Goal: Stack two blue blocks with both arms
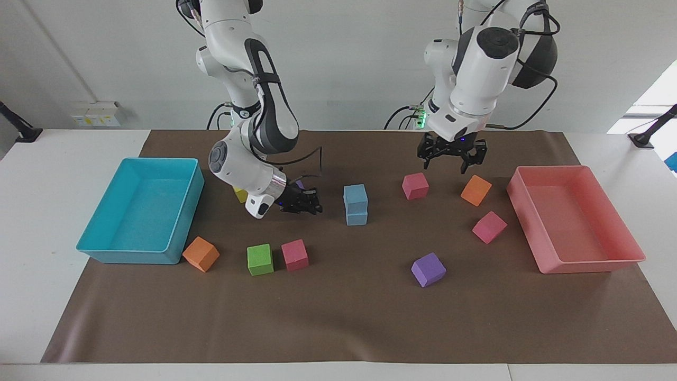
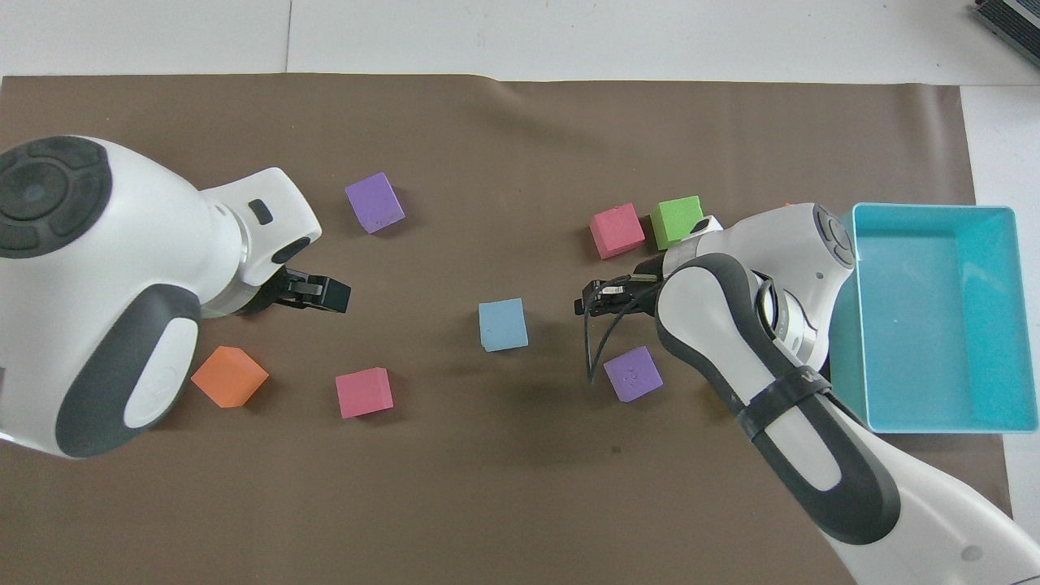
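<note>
Blue blocks (image 1: 356, 204) stacked mid-mat, clear around; left gripper (image 1: 450, 154) splayed, empty; right gripper (image 1: 302, 202) grip unclear.

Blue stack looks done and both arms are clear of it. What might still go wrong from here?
1. The upper blue block seems slightly offset on the lower blue block; a table bump may topple it.
2. The right gripper hangs low beside the stack, fingers toward it; a sweep toward the left arm's end could hit it.
3. The left gripper, open, is over the mat between the pink block and the purple block; dropping could nudge them.
</note>
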Robot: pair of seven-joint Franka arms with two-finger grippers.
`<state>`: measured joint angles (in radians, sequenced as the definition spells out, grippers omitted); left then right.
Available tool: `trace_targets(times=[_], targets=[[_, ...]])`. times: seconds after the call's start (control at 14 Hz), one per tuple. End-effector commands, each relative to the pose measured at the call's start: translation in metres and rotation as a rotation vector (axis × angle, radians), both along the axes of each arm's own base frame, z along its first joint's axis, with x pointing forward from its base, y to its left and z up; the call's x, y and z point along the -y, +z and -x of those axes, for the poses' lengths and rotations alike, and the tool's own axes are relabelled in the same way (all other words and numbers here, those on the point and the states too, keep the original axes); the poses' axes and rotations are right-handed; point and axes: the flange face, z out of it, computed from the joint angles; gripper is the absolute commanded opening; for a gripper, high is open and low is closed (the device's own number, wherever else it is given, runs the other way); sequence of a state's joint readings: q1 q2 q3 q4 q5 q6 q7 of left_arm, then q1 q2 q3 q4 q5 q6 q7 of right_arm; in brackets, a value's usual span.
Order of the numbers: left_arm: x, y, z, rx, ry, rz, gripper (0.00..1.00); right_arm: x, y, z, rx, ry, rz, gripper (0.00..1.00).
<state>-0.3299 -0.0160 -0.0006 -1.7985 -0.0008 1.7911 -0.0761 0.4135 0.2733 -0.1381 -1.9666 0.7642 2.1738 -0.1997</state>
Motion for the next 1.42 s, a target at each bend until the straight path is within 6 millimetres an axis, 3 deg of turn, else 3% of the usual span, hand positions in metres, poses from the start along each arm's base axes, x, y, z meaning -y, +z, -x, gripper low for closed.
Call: trace_targets(times=[0.0,0.28,0.43,0.78,1.0,1.35], targets=[[-0.049,0.023,-0.002,-0.011,-0.009,0.002,1.00,0.021,0.034,-0.003,0.023,0.009,0.084,1.00],[-0.105,0.076,-0.012,-0.004,-0.026,0.005,1.00,0.054,0.069,-0.016,0.074,0.089,0.239,1.00],[-0.128,0.093,-0.014,-0.020,0.011,0.014,1.00,0.069,0.082,-0.017,0.115,0.131,0.336,1.00],[-0.140,0.127,-0.020,-0.076,0.030,0.017,1.00,0.113,0.121,-0.012,0.106,0.052,0.479,1.00],[-0.135,0.131,-0.015,-0.073,0.023,0.012,1.00,0.150,0.153,-0.011,0.026,-0.125,0.508,1.00],[-0.134,0.110,0.013,-0.105,0.027,0.011,1.00,0.223,0.199,0.012,0.011,-0.230,0.544,1.00]])
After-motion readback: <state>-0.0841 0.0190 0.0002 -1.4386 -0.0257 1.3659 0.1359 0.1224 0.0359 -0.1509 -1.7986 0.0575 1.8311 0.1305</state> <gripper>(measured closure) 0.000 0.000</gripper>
